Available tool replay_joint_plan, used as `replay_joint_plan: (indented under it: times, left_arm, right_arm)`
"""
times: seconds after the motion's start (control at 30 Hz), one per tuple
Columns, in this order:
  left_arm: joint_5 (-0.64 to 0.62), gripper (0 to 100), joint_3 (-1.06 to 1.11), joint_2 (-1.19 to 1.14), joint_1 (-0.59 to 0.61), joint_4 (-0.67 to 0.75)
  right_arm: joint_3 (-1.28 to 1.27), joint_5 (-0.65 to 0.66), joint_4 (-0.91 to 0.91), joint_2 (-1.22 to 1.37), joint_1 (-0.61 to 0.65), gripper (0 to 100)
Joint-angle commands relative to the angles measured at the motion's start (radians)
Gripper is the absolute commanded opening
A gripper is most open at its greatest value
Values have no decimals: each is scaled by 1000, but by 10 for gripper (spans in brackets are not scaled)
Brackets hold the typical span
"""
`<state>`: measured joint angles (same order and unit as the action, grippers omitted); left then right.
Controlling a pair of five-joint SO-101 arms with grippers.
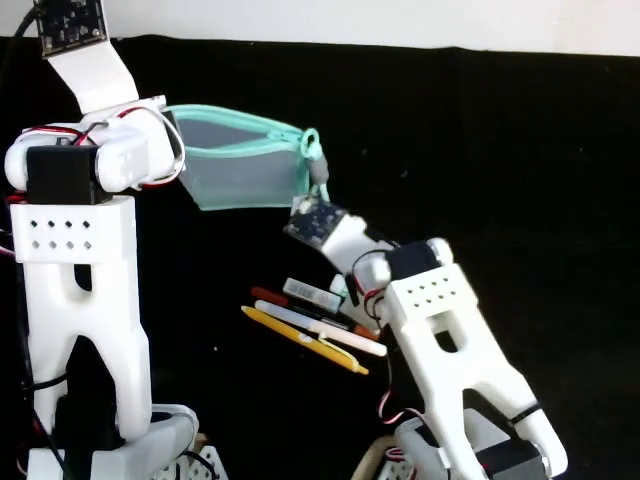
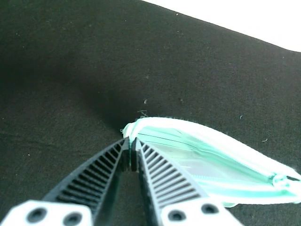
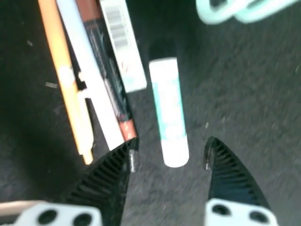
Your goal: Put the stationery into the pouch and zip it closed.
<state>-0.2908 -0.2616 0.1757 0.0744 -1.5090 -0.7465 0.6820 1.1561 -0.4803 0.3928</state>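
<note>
The mint-green pouch (image 1: 245, 165) stands with its zipper open along the top, and my left gripper (image 2: 129, 143) is shut on the pouch's (image 2: 202, 162) near end. Its zipper pull (image 1: 316, 165) hangs at the far end. The stationery lies in a row on the black table: a yellow pen (image 3: 66, 80), a white pen (image 3: 89, 80), a brown pen (image 3: 101, 61), a white barcoded stick (image 3: 123, 42) and a white-and-teal tube (image 3: 169, 108). My right gripper (image 3: 170, 153) is open just above the table, its fingers on either side of the tube's end, not touching it.
The black cloth (image 1: 520, 150) covers the table, with bare room at the right and back. The right arm (image 1: 440, 320) leans over the pens' (image 1: 310, 330) right ends. A white wall (image 1: 400, 20) runs along the back.
</note>
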Motion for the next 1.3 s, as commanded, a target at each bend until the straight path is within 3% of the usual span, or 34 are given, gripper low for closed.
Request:
replay_joint_plan:
  times: [0.0, 0.27, 1.1, 1.17, 1.27]
  left_arm:
    - [8, 6, 12, -28, -10, -3]
    - [8, 6, 12, -28, -10, -3]
    - [8, 6, 13, -27, -10, -5]
    - [8, 6, 13, -27, -10, -5]
    - [8, 6, 13, -27, -10, -5]
  right_arm:
    - [-16, 37, -90, -33, 15, 224]
    - [-22, 41, -183, -19, 16, 224]
    - [128, 81, -295, 466, 51, 221]
    - [128, 80, -297, 476, 53, 169]
    - [128, 71, -315, 472, 48, 0]
